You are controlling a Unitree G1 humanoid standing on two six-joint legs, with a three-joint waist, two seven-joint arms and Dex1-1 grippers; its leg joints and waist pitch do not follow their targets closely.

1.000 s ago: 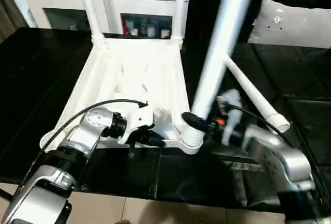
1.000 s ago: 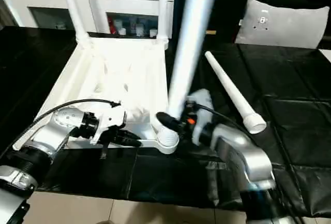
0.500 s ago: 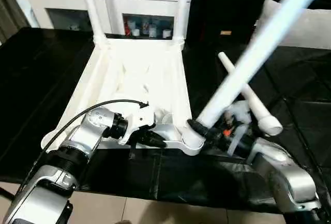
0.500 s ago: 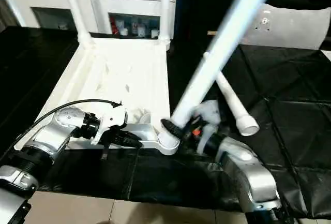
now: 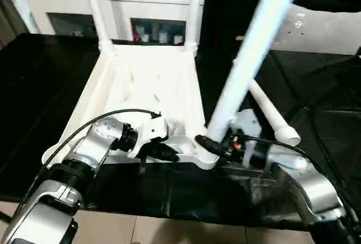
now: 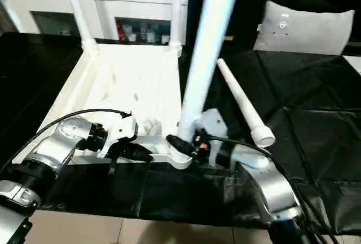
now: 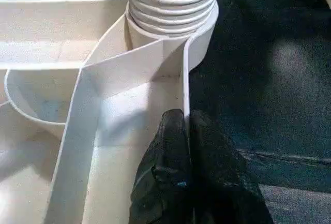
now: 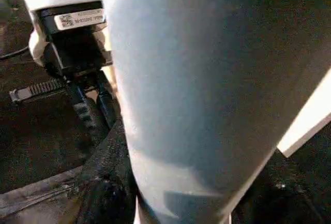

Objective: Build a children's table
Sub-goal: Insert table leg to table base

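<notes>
We see the upturned tabletop (image 5: 148, 83) in the centre-left of the head view, on a black table (image 5: 34, 75), with two legs (image 5: 95, 7) standing in its far corner sockets. At its near right corner our right gripper (image 5: 210, 145) clasps a third leg (image 5: 248, 58), which rises toward the upper right, its ribbed end in the socket. Our left gripper (image 5: 163, 152) pinches the tabletop's near rim, fingers (image 7: 178, 182) closed on the thin wall. A fourth leg (image 5: 271, 114) lies on the right.

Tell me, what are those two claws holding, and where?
Left gripper pinches the tabletop rim near its corner socket. Right gripper clasps the leg near its ribbed base.
</notes>
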